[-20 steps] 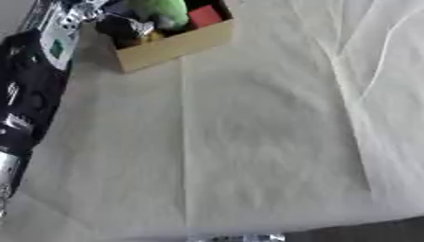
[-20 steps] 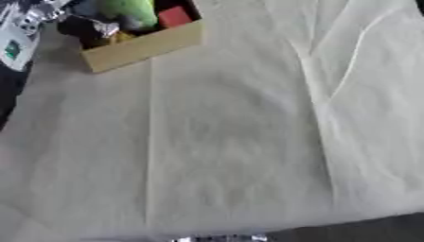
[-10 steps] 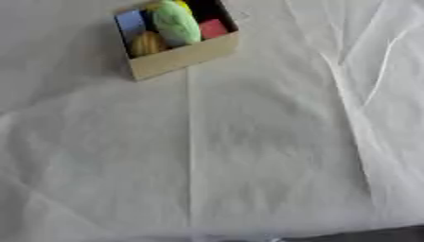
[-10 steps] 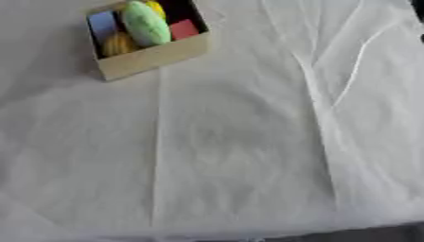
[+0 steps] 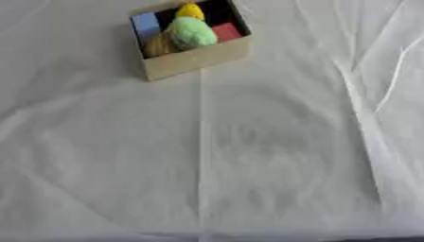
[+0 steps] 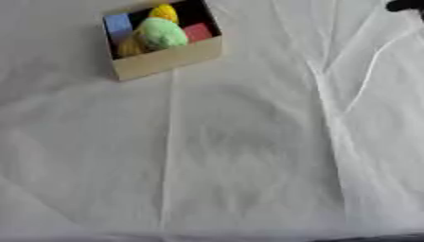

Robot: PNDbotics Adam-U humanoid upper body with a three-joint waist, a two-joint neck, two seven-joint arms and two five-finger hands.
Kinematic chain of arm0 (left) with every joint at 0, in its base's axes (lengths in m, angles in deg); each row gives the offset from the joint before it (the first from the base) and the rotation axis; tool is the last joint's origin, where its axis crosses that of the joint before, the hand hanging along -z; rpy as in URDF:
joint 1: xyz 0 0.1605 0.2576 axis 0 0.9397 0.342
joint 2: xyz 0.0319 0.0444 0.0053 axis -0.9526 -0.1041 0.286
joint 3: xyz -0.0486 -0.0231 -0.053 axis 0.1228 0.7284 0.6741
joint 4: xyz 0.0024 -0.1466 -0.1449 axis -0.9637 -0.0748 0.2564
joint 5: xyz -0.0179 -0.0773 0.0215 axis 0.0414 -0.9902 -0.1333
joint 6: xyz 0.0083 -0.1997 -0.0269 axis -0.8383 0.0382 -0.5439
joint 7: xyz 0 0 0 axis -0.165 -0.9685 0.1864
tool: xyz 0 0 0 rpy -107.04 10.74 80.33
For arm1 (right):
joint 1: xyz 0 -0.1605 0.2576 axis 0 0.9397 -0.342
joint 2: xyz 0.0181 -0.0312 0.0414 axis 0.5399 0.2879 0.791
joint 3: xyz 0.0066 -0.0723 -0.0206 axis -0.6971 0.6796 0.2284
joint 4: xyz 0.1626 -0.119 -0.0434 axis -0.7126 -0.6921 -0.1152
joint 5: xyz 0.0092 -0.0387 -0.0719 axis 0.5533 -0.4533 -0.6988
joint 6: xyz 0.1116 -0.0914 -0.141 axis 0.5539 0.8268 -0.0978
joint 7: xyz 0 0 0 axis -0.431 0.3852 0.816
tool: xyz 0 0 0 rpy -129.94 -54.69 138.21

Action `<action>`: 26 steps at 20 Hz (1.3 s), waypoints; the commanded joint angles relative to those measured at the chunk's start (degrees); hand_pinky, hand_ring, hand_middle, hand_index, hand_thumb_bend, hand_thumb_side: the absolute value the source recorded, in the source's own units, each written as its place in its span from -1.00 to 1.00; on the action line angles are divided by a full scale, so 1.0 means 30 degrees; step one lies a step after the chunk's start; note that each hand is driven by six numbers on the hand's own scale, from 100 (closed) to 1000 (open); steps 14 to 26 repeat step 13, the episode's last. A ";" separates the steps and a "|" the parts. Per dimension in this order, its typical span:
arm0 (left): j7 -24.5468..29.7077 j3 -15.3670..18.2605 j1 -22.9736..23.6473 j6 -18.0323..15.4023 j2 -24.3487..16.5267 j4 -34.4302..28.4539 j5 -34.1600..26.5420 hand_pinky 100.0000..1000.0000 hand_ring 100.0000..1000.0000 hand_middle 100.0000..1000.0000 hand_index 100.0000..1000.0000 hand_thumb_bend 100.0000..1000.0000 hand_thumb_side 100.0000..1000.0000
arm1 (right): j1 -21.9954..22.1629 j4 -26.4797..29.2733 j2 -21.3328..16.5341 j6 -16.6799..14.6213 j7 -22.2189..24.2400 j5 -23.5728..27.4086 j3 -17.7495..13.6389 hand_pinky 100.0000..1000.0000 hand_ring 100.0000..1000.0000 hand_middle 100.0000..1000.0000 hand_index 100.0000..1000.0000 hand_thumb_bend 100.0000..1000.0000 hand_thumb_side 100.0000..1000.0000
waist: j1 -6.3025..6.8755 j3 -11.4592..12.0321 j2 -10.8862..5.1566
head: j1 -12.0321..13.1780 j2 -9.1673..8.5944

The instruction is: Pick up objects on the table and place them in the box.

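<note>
Up at about eleven o'clock, a tan cardboard box (image 5: 192, 60) sits on the white-draped table (image 5: 248, 165). Inside it, left to right, lie a blue block (image 5: 145, 24), a green rounded object (image 5: 192, 34) with a yellow object (image 5: 190, 10) behind it, and a red block (image 5: 225, 32). Neither hand is visible, so their state cannot be told.

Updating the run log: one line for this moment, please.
box: upper left, holds green, yellow, red, blue items | cloth: nothing loose seen | hands: not in view
</note>
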 commanded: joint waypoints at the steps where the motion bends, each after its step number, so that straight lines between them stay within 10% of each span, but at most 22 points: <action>1: -0.1126 0.1504 0.1013 -0.0252 0.0339 -0.1765 -0.0592 0.67 0.68 0.39 0.65 -1.00 0.04 | 0.0117 0.0315 -0.0057 -0.0573 -0.0250 -0.0498 -0.0257 0.93 0.40 0.46 0.74 -1.00 0.14 | -0.0286 0.0064 -0.0530 | -0.0032 0.0072; 26: -0.0930 0.3176 0.3357 -0.1752 0.2787 -0.1969 -0.2709 0.66 0.66 0.35 0.63 -1.00 0.07 | 0.0555 0.0315 0.0396 -0.1510 -0.1067 -0.1365 -0.0067 0.91 0.40 0.45 0.74 -1.00 0.17 | -0.0348 0.0207 -0.0896 | 0.0012 0.0072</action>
